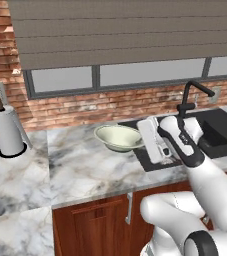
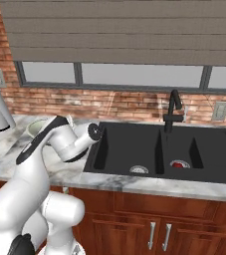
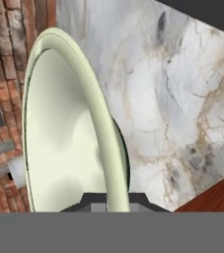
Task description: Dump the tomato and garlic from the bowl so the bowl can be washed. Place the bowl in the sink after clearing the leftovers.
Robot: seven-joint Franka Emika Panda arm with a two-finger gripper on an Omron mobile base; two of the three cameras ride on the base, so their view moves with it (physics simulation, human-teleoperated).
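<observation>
The pale green bowl (image 1: 116, 136) is held up above the marble counter (image 1: 85, 167) just left of the black sink (image 1: 221, 134). My gripper (image 1: 141, 137) is shut on its right rim. In the hand view the rim of the bowl (image 3: 64, 128) runs down between my fingertips, with the gripper (image 3: 108, 200) clamped on it, and the inside I see holds no food. From the right base view my arm covers most of the bowl (image 2: 35, 127). The tomato (image 2: 178, 164) lies by the drain in the right basin of the sink (image 2: 129, 144). The garlic is out of view.
A black gooseneck faucet (image 2: 173, 107) rises behind the divider between the basins. A paper towel roll (image 1: 6, 131) stands at the far left of the counter against the brick wall. Wooden cabinet doors (image 1: 95, 220) run under the counter edge.
</observation>
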